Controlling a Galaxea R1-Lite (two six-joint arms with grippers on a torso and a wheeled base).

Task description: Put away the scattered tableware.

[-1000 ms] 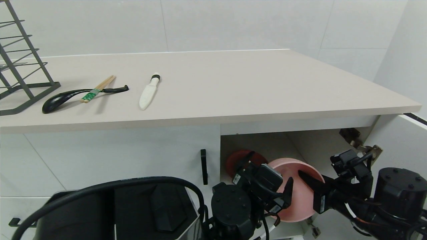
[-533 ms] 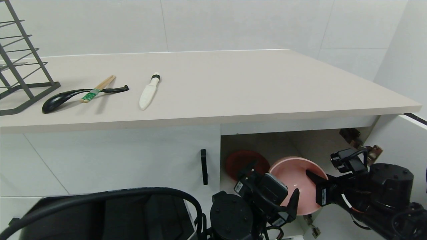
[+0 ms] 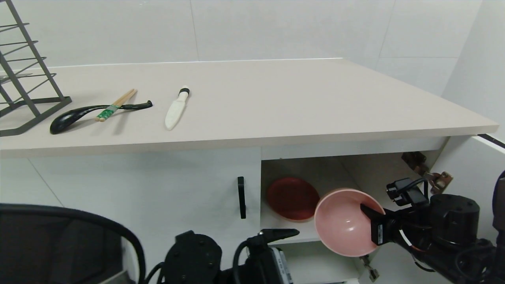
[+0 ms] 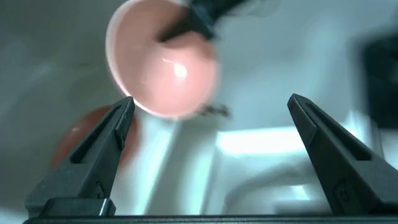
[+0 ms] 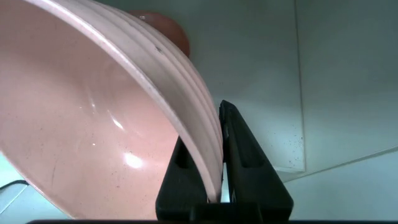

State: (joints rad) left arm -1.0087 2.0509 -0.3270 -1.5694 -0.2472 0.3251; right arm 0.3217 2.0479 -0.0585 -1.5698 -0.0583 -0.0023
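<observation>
My right gripper (image 3: 369, 215) is shut on the rim of a pink bowl (image 3: 342, 223), held tilted in the open cabinet's mouth, beside a red plate (image 3: 292, 197) lying on the shelf. In the right wrist view both fingers (image 5: 239, 155) pinch the pink bowl (image 5: 87, 124) wall. My left gripper (image 4: 208, 134) is open and holds nothing, low in front of the cabinet; the pink bowl (image 4: 163, 70) and red plate (image 4: 78, 134) lie beyond it. On the counter lie a black ladle (image 3: 85, 113), chopsticks (image 3: 115, 105) and a white knife (image 3: 176, 109).
A dark wire rack (image 3: 24, 75) stands at the counter's far left. The cabinet door (image 3: 475, 165) hangs open at the right with its hinge (image 3: 428, 167) showing. A closed door with a black handle (image 3: 241, 197) is left of the opening.
My left arm has pulled back and down out of the cabinet mouth, uncovering the red plate. The right gripper with the pink bowl has sunk a little.
</observation>
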